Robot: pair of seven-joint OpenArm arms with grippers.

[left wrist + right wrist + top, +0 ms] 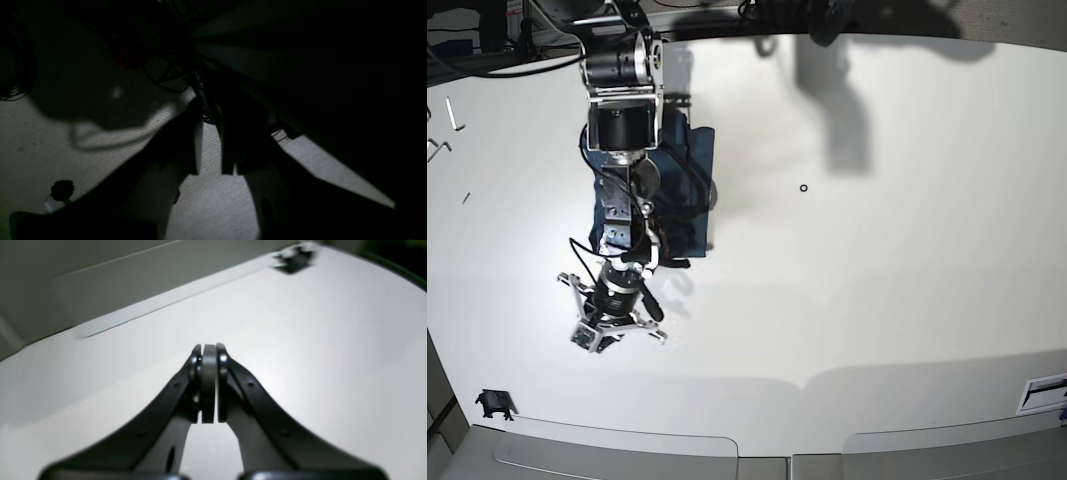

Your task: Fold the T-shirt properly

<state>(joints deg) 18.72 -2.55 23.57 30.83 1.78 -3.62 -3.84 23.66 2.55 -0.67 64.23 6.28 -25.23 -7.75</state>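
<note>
T-shirt point(689, 190) lay folded small on the table point(907, 280), partly under our right arm; right gripper point(208, 383) pressed together and empty, left gripper point(213, 146) jaws slightly parted; folding looked finished, retreat next

The right arm point(623, 150) runs from the upper left of the base view down toward lower left, wrist pointing down-frame. The right gripper point(209, 353) sits mid-frame in its wrist view, jaws pressed together with nothing between them. The left gripper point(213, 166) shows as dark silhouettes at lower center of its wrist view, jaws slightly apart.
</note>
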